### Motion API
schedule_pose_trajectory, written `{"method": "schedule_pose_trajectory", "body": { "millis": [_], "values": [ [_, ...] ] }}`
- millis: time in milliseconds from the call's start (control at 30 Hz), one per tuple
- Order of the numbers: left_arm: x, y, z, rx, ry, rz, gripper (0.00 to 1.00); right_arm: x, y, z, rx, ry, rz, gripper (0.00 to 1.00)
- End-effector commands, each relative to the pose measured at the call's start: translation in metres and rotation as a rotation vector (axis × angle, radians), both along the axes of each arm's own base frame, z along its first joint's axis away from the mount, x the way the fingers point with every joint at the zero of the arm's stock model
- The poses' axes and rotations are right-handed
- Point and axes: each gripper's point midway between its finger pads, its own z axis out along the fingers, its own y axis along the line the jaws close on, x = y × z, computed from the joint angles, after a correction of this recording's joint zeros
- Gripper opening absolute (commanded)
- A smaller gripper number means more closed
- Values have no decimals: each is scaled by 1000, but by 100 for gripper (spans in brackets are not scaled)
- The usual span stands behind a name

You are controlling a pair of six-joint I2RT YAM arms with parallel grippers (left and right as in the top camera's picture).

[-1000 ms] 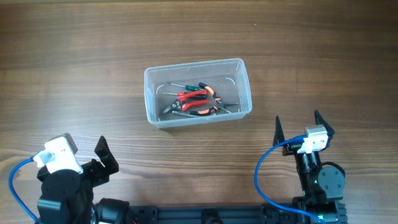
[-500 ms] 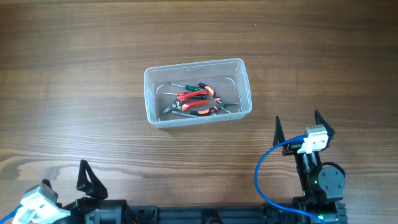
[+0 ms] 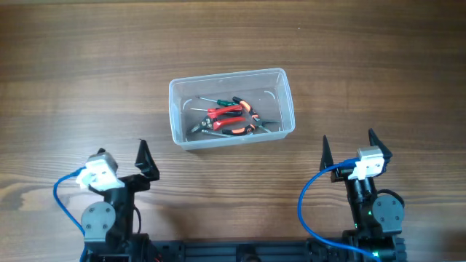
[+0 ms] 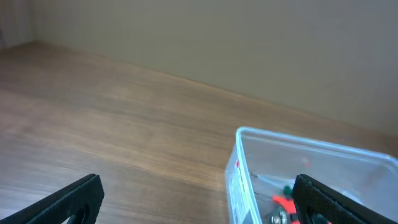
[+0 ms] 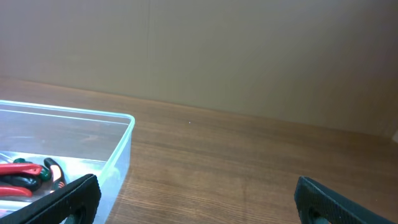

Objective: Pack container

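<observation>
overhead: hand tools (image 3: 229, 118) inside container (image 3: 227, 75)

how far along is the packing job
Done: red-handled pliers and green-handled tools lie inside the container. In hand: nothing; left gripper and right gripper are open, empty, back from it. Left: no loose tools show on the table, so it looks finished.

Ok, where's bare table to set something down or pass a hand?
Bare table: the wide strip beyond the container, both flanks left and right of it, and the band between it and the left end effector and right end effector. Crowded: the container's floor, where tools pile in the middle.
</observation>
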Motion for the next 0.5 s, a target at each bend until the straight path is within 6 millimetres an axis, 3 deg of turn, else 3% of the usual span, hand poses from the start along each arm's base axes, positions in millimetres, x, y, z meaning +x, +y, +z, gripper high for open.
{"method": "schedule_pose_trajectory", "body": {
  "millis": [0, 167, 467],
  "values": [
    [5, -15, -16, 51, 11, -93, 100, 0, -2, 3, -4, -14, -12, 100],
    [12, -26, -44, 34, 34, -157, 100, 0, -2, 3, -3, -14, -12, 100],
    [13, -25, -45, 6, 30, -151, 100, 0, -2, 3, -3, -14, -12, 100]
  ]
}}
